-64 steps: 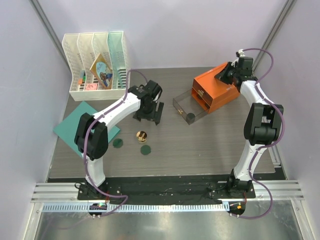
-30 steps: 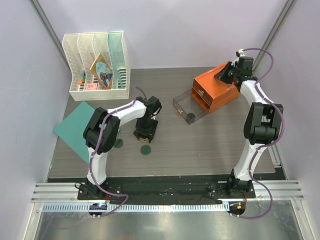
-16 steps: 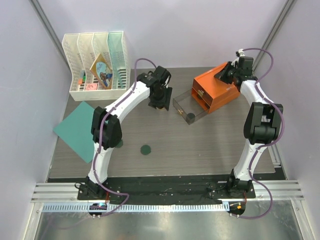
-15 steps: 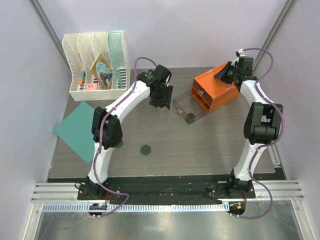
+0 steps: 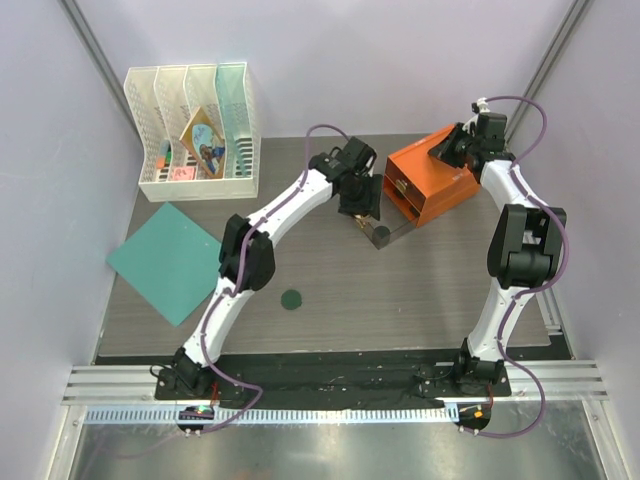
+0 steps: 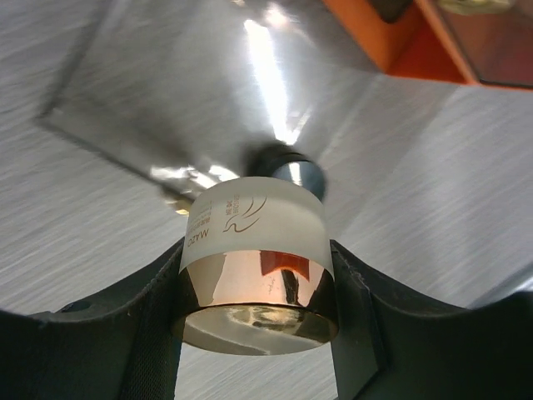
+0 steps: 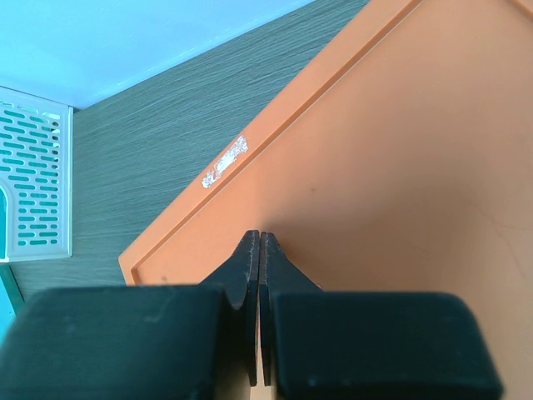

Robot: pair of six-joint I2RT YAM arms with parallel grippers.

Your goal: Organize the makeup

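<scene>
Your right gripper (image 7: 260, 250), fingers pressed together, rested on the orange drawer box (image 5: 435, 180) at the far right. Your left gripper (image 5: 360, 207), clamped on the frosted white copper-capped jar (image 6: 254, 250), hung over the box's clear pulled-out drawer (image 5: 401, 228). Released too high, it could have struck the small black jar (image 5: 380, 236) inside and bounced out.

This is looking like a robotics lab test cell. Plain lavender panels (image 5: 400, 60) are closing in a grey wood-grain table (image 5: 400, 300) on three sides of the left gripper (image 5: 362, 208). Well behind it, the left arm (image 5: 285, 205) and right arm (image 5: 520, 250) are standing bolted by an aluminium rail (image 5: 560, 380). Purple cables (image 5: 520, 98) are looping off them, and a metal frame post (image 5: 95, 45) is rising beyond.
</scene>
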